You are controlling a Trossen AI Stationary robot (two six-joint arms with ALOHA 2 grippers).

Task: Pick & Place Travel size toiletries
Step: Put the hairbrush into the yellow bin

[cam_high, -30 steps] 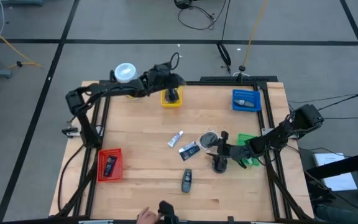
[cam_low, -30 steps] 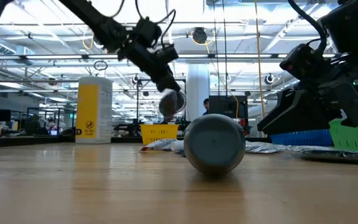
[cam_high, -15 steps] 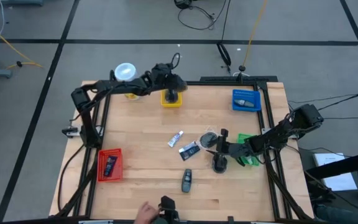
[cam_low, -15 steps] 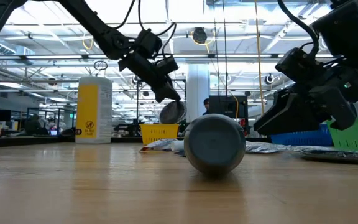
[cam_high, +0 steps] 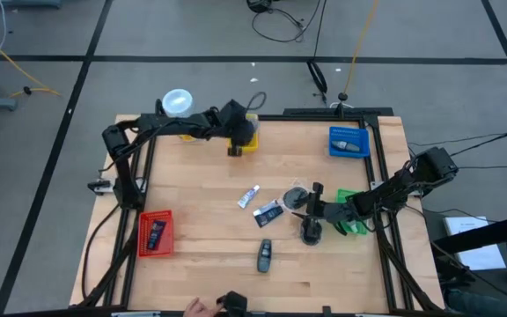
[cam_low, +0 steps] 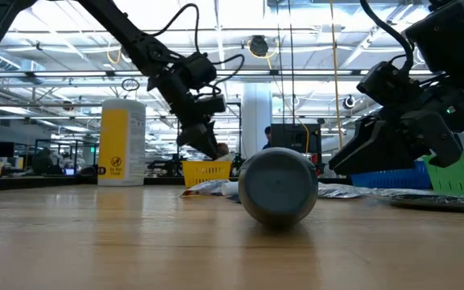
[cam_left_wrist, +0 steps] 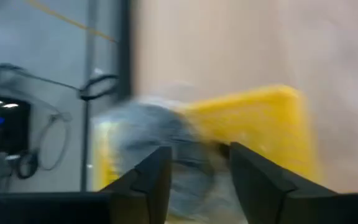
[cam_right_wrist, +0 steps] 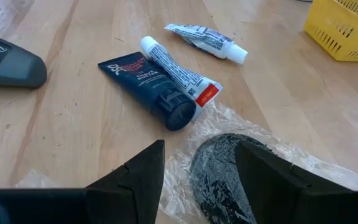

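Observation:
My left gripper (cam_high: 235, 145) (cam_left_wrist: 197, 155) hangs open over the yellow tray (cam_left_wrist: 260, 124) at the table's far side. A grey round disc (cam_left_wrist: 160, 143) shows blurred in that tray, past the fingers. My right gripper (cam_high: 311, 207) (cam_right_wrist: 197, 162) is open right of the table's middle, with a finger standing on each side of a black disc in clear wrap (cam_right_wrist: 222, 180); I see no touch. Just beyond lie a dark blue tube (cam_right_wrist: 148, 87), a white tube with a red band (cam_right_wrist: 179, 74) leaning on it, and a small white tube (cam_right_wrist: 207, 40).
A grey oblong pack (cam_high: 264, 255) lies toward the near edge. A red tray (cam_high: 155, 233) with a dark pack stands near left, a blue tray (cam_high: 349, 143) far right, a green tray (cam_high: 352, 211) under the right arm. A yellow canister (cam_high: 177, 101) stands far left. A person's hand (cam_high: 202, 306) shows at the near edge.
My left gripper has gone down to the yellow tray and a little toward the table's left edge. The grey disc that hung from its fingers is no longer in them; it has let go, and the disc is now in the tray.

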